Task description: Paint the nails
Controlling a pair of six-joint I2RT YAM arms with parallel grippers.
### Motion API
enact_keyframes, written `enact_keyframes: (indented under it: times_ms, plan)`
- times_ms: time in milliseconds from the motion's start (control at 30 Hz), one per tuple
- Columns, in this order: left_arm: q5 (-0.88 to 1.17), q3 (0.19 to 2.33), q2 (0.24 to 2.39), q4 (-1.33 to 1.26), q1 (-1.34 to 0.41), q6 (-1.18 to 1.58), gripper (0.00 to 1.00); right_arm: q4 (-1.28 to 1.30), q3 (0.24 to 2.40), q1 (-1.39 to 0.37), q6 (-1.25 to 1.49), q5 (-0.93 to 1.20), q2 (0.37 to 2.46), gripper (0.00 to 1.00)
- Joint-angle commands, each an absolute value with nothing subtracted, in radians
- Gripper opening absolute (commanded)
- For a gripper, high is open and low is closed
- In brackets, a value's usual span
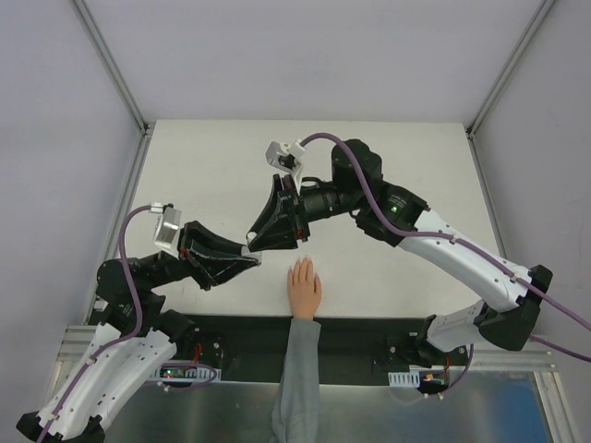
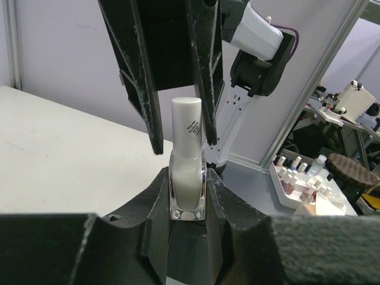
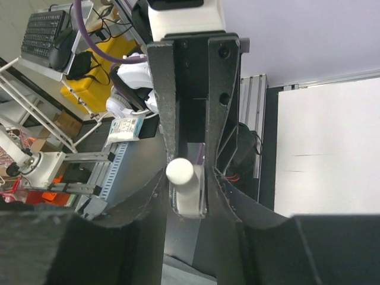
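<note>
Left tool (image 2: 189,199): clenched on the glass body of the nail polish bottle (image 2: 187,184).
Right tool (image 3: 187,196): closing; jaws straddle the white cap (image 2: 186,124), with a gap on one side.
Nails (image 1: 301,266): on the mannequin hand (image 1: 304,288), which lies flat on the surface (image 1: 388,166) near both tools.

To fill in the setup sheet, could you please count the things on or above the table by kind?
Robot arms: 2 (left arm, right arm)
Mannequin hand: 1
Polish bottle: 1
Total: 4
</note>
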State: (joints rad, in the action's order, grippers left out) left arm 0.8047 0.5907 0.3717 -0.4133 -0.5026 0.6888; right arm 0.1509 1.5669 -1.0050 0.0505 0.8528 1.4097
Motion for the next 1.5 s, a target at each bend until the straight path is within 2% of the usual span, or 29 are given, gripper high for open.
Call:
enact_keyframes:
  times_ms: [0,100,133,200,267,300,333,367,433,467,567,600,633,700,733,767,800,933,1000,1133,1267,1433,1467]
  plan:
    - [0.804,0.64,0.385,-0.506,-0.5,0.693,0.0,0.077,1.562,-1.008,0.057,0.897,1.419,0.32]
    - [0.795,0.652,0.402,-0.489,-0.499,0.667,0.0,0.078,1.551,-1.008,0.055,0.867,1.413,0.16]
    - [0.789,0.66,0.406,-0.477,-0.499,0.645,0.0,0.078,1.548,-1.009,0.058,0.841,1.41,0.04]
    - [0.758,0.666,0.416,-0.434,-0.5,0.615,0.0,0.087,1.533,-1.012,0.057,0.799,1.396,0.01]
    - [0.656,0.676,0.416,-0.381,-0.5,0.546,0.0,0.129,1.522,-1.057,0.02,0.611,1.378,0.01]
    - [0.588,0.68,0.413,-0.309,-0.499,0.52,0.0,0.252,1.532,-1.102,-0.029,0.443,1.362,0.01]
    - [0.524,0.69,0.414,-0.273,-0.5,0.468,0.0,0.303,1.534,-1.264,-0.084,-0.173,1.342,0.01]
    - [0.415,0.695,0.425,-0.247,-0.5,0.447,0.0,0.331,1.532,-1.334,-0.056,-0.442,1.345,0.01]
    - [0.353,0.69,0.434,-0.224,-0.5,0.413,0.0,0.312,1.485,-1.434,0.035,-0.705,1.35,0.01]
    - [0.332,0.692,0.449,-0.225,-0.499,0.402,0.0,0.307,1.483,-1.446,0.052,-0.707,1.356,0.01]
    - [0.337,0.689,0.459,-0.224,-0.499,0.396,0.0,0.353,1.557,-1.454,0.014,-0.651,1.394,0.01]
    - [0.366,0.686,0.454,-0.224,-0.499,0.4,0.0,0.345,1.571,-1.451,-0.023,-0.614,1.394,0.04]
    - [0.38,0.677,0.453,-0.224,-0.499,0.405,0.0,0.338,1.584,-1.447,-0.058,-0.532,1.391,0.16]
    - [0.423,0.664,0.43,-0.219,-0.499,0.431,0.0,0.353,1.604,-1.427,-0.11,-0.427,1.379,0.33]
    - [0.443,0.654,0.42,-0.218,-0.499,0.443,0.0,0.363,1.618,-1.396,-0.117,-0.303,1.374,0.47]
    - [0.462,0.647,0.401,-0.216,-0.499,0.455,0.0,0.376,1.618,-1.373,-0.12,-0.228,1.359,0.55]
    - [0.481,0.637,0.39,-0.218,-0.499,0.481,0.0,0.379,1.62,-1.349,-0.12,-0.055,1.353,0.65]
    - [0.61,0.62,0.33,-0.218,-0.499,0.551,0.0,0.379,1.628,-1.188,-0.12,0.398,1.344,0.79]
    - [0.644,0.609,0.316,-0.236,-0.5,0.594,0.0,0.374,1.649,-1.123,-0.103,0.582,1.368,0.8]
    - [0.745,0.588,0.295,-0.314,-0.5,0.664,0.0,0.286,1.646,-1.06,-0.049,0.73,1.394,0.78]
    - [0.762,0.587,0.291,-0.324,-0.499,0.692,0.0,0.121,1.617,-1.012,0.083,0.895,1.417,0.67]
    - [0.752,0.591,0.285,-0.337,-0.499,0.693,0.0,0.031,1.62,-1.015,0.153,0.951,1.459,0.51]
    - [0.75,0.595,0.285,-0.341,-0.499,0.693,0.0,0.025,1.62,-1.014,0.155,0.959,1.462,0.51]
